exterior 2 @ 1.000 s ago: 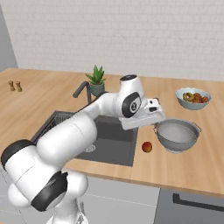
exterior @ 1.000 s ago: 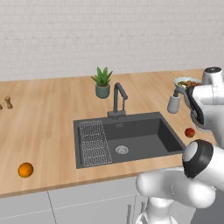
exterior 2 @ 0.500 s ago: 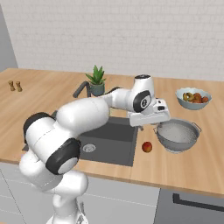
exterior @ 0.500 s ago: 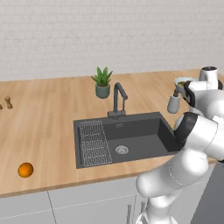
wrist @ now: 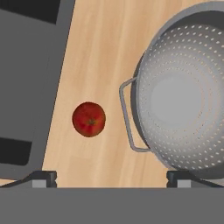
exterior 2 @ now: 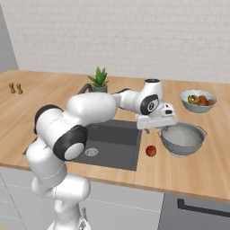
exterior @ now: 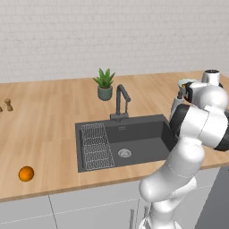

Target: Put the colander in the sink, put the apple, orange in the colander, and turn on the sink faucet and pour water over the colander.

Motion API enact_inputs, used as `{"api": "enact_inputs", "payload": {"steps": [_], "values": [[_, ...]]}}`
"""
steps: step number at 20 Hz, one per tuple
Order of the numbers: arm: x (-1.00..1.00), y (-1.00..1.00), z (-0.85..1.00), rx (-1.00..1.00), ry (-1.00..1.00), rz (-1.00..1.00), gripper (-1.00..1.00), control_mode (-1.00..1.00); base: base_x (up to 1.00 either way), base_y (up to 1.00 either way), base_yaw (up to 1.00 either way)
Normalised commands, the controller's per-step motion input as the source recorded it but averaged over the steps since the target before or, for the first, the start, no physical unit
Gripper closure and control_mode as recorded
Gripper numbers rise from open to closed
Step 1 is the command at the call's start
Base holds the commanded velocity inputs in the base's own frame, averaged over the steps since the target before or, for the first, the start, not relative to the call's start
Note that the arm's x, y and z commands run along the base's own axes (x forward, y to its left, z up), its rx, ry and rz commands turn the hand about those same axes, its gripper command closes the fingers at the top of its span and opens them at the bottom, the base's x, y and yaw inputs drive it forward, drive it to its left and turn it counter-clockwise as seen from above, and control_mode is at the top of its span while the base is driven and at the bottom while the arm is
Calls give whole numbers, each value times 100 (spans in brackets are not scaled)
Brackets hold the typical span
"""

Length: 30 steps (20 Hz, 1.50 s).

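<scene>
The silvery perforated colander (exterior 2: pixel 183 139) stands upright on the wooden counter right of the sink (exterior 2: pixel 114 140). My gripper (exterior 2: pixel 158 128) hovers open above the colander's left handle, with nothing between its fingers. In the hand view the colander (wrist: pixel 183 96) lies to the right, its handle (wrist: pixel 127 114) between the two fingertips (wrist: pixel 43 177). The red apple (wrist: pixel 89 119) rests on the counter between sink and colander, also the apple (exterior 2: pixel 151 151) near the front edge. The orange (exterior: pixel 26 173) lies far left of the sink (exterior: pixel 143 138). The dark faucet (exterior: pixel 120 100) stands behind the basin, with no water running.
A blue-grey fruit bowl (exterior 2: pixel 198 100) sits behind the colander. A potted plant (exterior: pixel 105 85) stands behind the faucet. The wire rack (exterior: pixel 96 145) fills the basin's left part. Two small shakers (exterior 2: pixel 15 88) stand at the far left. A grey soap bottle (exterior: pixel 177 103) is beside my arm.
My arm has shifted slightly rightwards, keeping the hand near the colander's left rim. The jaws stayed open. Colander and fruits have not moved.
</scene>
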Motion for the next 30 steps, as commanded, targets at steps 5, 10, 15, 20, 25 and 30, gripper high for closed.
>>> {"api": "enact_inputs", "payload": {"steps": [5,10,15,20,25,30], "values": [[13,-10,-21,0,0,0,-100,-100,0,0,0],[23,-9,-23,1,0,0,-100,-100,0,0,0],[23,-4,-19,0,0,0,-100,-100,0,0,0],[21,-9,-18,0,0,0,-100,-100,0,0,0],[24,-13,-12,0,0,3,-100,-100,0,0,0],[16,-6,-16,0,0,2,-100,-100,0,0,0]]}}
